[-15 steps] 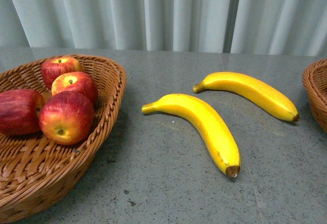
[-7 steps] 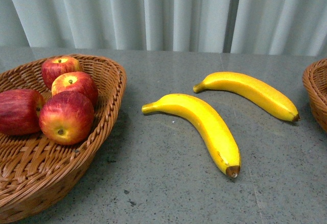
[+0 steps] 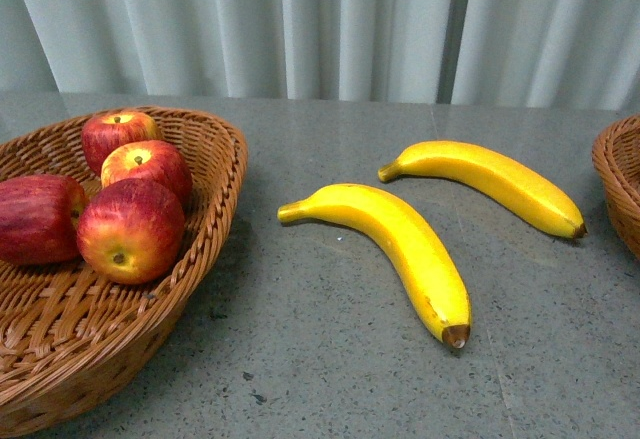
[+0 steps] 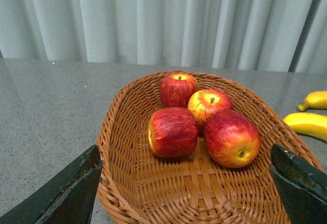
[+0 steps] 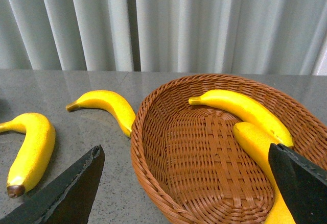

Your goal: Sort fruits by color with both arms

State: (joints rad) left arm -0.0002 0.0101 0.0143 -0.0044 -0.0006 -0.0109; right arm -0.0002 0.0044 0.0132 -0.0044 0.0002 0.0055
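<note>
Several red apples lie together in the left wicker basket. Two yellow bananas lie on the grey table, one nearer and one further right. My left gripper is open and empty, above the near part of the apple basket, with the apples just beyond its jaws. My right gripper is open and empty over the right basket, which holds two more bananas. In the right wrist view the two table bananas lie beside that basket. Neither arm shows in the front view.
The right basket's rim shows at the front view's right edge. A pale pleated curtain closes off the far side of the table. Bare grey tabletop lies between the baskets, in front of the bananas.
</note>
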